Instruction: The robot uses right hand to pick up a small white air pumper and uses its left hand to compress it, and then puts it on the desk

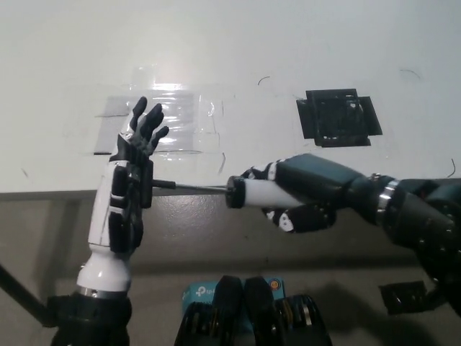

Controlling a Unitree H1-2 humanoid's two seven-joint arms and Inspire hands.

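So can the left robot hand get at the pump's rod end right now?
Probably yes: the open left robot hand already sits flat against the rod's end, nothing between; right robot hand holds the pump body.

This looks like a robotics lab or test room rather than a home. The white surface (230, 58) is bare and scuffed with small pen-like marks, a patch of clear tape (162, 119) is stuck across it, and a square of black tape (337, 117) marks a spot nearby.
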